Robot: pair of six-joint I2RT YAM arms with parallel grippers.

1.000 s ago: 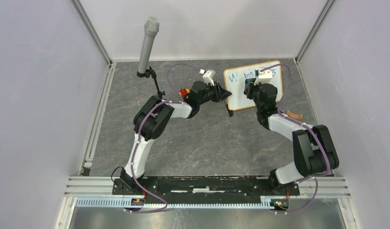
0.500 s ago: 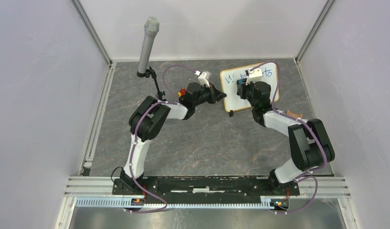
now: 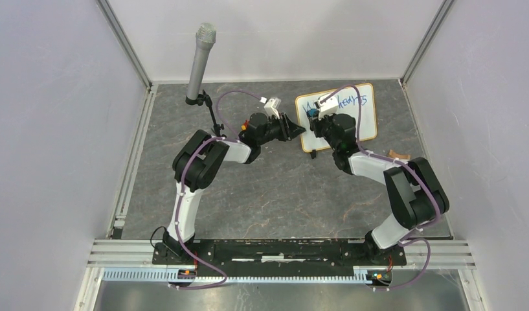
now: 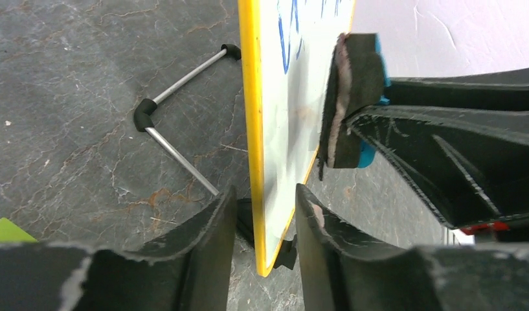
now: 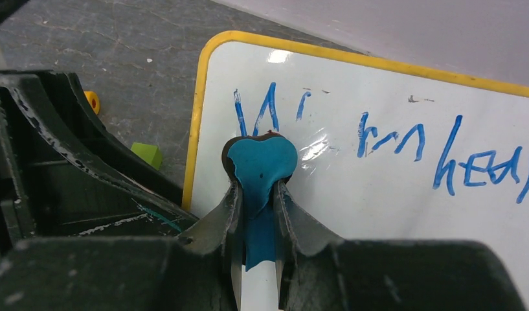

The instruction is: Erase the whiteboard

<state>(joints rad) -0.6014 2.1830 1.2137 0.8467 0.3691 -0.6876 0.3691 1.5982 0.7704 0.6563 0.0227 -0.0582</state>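
Grey counter (image 3: 261, 188), with the whiteboard (image 3: 355, 116) propped a little right of centre, its long axis running left to right. The left claw (image 4: 267, 194) is open around the board's left edge. The right claw (image 5: 256, 194) faces the board and is clamped on a blue-backed eraser (image 5: 260, 162) at the left end of the blue handwriting (image 5: 443, 165), which runs rightward. The microphone (image 3: 200, 61), wire stand (image 4: 180, 155) and green block (image 5: 147, 155) lie outside that path.

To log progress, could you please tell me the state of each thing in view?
whiteboard, propped up on edge, blue writing not yet erased.
eraser, clamped by the right gripper, at the written face near the leftmost marks.
left gripper, open around the whiteboard's left edge.
right gripper, shut on the eraser.
microphone, upright in its stand.
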